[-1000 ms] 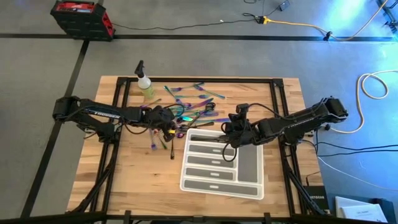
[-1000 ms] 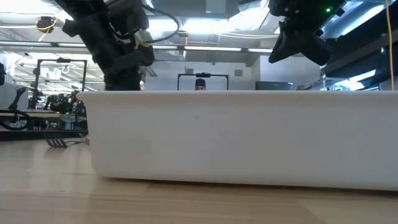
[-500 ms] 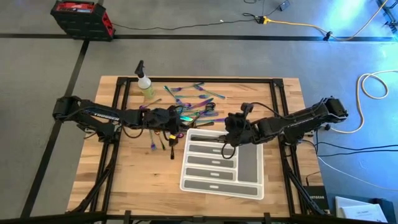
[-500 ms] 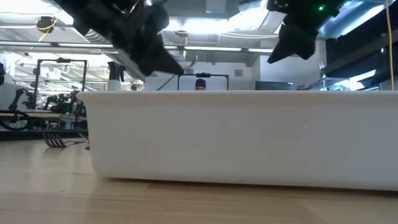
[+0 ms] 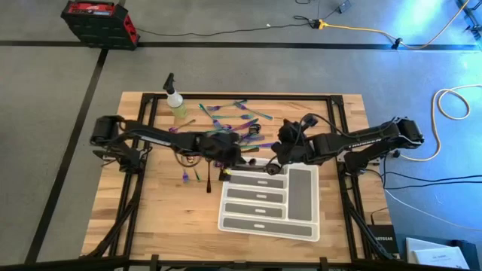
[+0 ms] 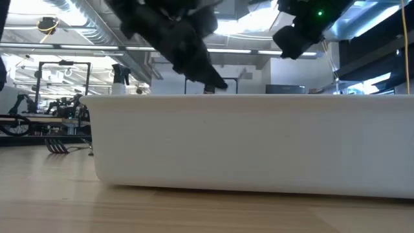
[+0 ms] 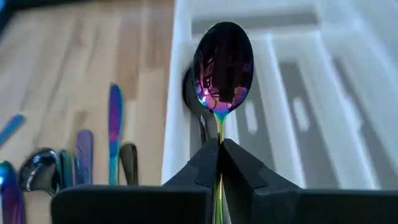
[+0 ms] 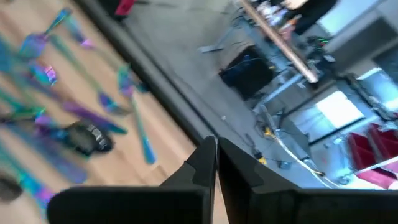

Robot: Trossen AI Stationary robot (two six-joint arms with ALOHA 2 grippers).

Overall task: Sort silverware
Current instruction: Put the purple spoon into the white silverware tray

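Left wrist view shows the left gripper (image 7: 219, 149) clamped tight on the handle of an iridescent spoon (image 7: 222, 67), its bowl hanging over the upper-left corner of the white compartment tray (image 5: 226, 218), where a dark spoon (image 7: 191, 99) already lies in the nearest slot. A second ago this arm was back over the scattered silverware (image 5: 233, 120) on the table's far half; it has since swung across to the tray's edge, so the pick looks done and the drop into a compartment is likely next. The right gripper (image 5: 277, 156) has pulled off the tray toward the pile, its fingers pressed together with nothing between them; it may be going for another piece. More forks, knives and spoons remain loose beside the tray. The wooden table (image 5: 151, 211) is pale butcher block on a black frame, with a yellow-green spray bottle (image 5: 177, 105) at its far left corner. Beyond lies grey floor with cables and a red box (image 5: 98, 21); the low view looks into a workshop with ceiling lights
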